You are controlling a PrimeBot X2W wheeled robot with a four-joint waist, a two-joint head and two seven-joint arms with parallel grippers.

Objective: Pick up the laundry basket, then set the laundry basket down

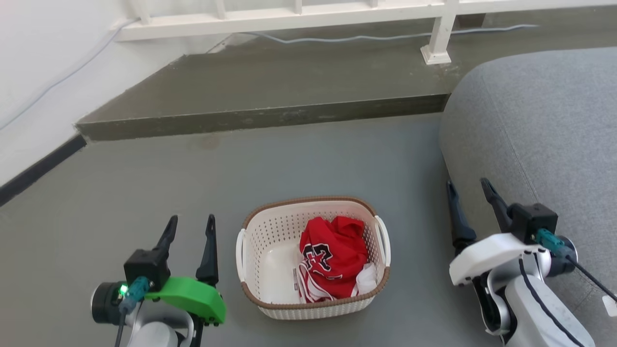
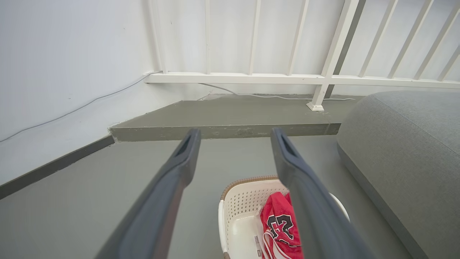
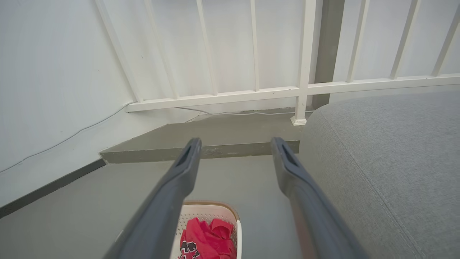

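Head view, from where I stood, showed the laundry basket (image 1: 277,231) sitting upright and level on the grey floor (image 1: 313,159), with a red jersey (image 1: 332,258) heaped in its right half. It lay between the two arms and touched neither. The grey sofa (image 1: 540,125) was near it on the right, and a low step (image 1: 270,82) lay well beyond it.

The left gripper (image 1: 191,220) hung just beside the basket's left handle (image 1: 239,250). Its two dark fingers were spread apart, with nothing between them. The right gripper (image 1: 466,183) was farther off, over the edge of the sofa. It was parted in the same way and held nothing. Each wrist view agreed: the fingers stood wide with only floor and step between them, and the basket was low in the picture.

As for the step in hand, I judged that the scene fitted two stages equally well. The arms could have been poised on either side ahead of a lift, or the basket could have been lowered to the floor and let go. Nothing I saw settled which, so I would not name a next move. The basket did look too wide for one gripper's spread. Carrying it would therefore take both arms, one at each white side handle, raised evenly so that the jersey's weight on the right did not tip it.
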